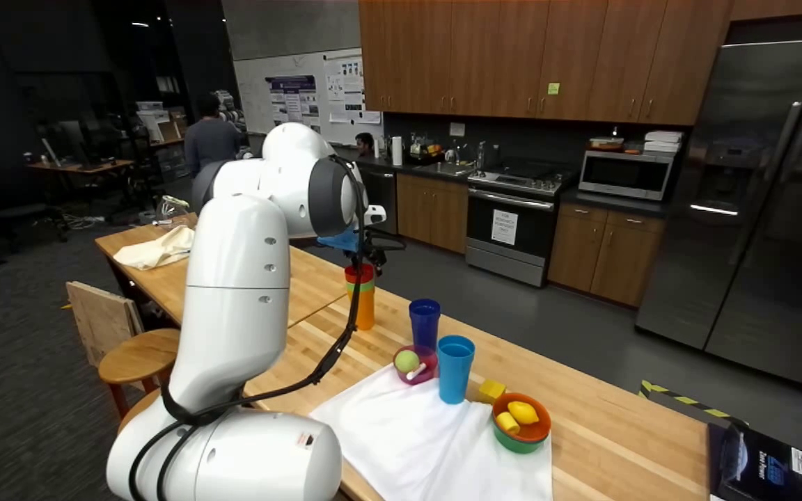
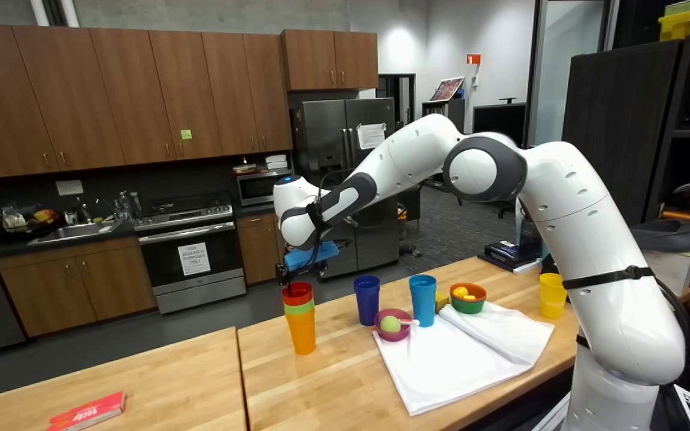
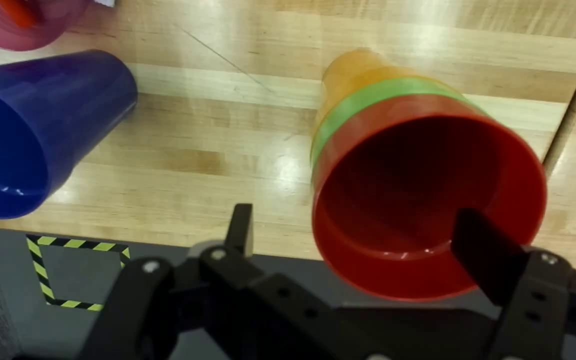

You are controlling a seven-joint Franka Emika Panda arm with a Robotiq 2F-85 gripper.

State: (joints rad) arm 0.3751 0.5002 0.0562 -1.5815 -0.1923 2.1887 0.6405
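A stack of nested cups stands on the wooden table, with a red cup [image 3: 418, 200] on top, a green rim [image 3: 393, 95] below it and an orange cup [image 3: 353, 70] at the bottom. The stack also shows in both exterior views [image 1: 365, 299] [image 2: 301, 329]. My gripper [image 3: 355, 210] is open over the red cup's mouth and holds nothing. In the wrist view the left finger is outside the rim and the right finger overlaps the opening; I cannot tell whether it reaches inside or touches. A dark blue cup [image 3: 78, 95] stands beside the stack.
A light blue cup [image 2: 423, 299], a purple bowl [image 2: 393, 332] with a green ball, and a bowl with yellow items [image 2: 468, 305] stand by a white cloth [image 2: 459, 365]. A yellow cup [image 2: 552, 296] is near the arm base. A pink box [image 2: 88, 412] lies on the adjoining table.
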